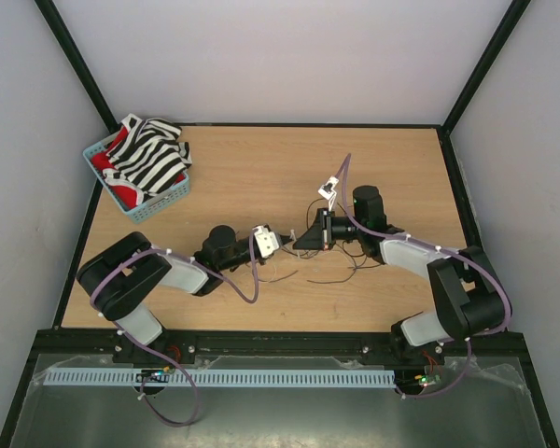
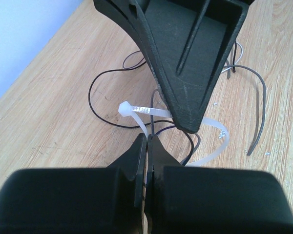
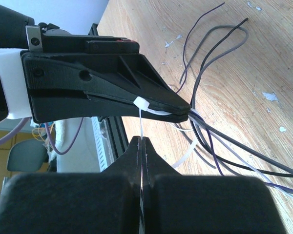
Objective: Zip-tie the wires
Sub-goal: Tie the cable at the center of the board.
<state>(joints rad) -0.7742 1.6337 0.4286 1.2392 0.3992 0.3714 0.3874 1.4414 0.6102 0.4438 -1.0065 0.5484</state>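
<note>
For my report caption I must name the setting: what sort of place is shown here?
Most likely a laboratory robot cell, not a home: a left arm and right arm bolted at a wooden table, enclosed by plain pale walls in a black frame.

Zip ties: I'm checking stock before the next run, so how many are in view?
1: a white zip tie, looped among the wires mid-table. More may be hidden in the basket.

Wooden table: wires, blue basket.
</note>
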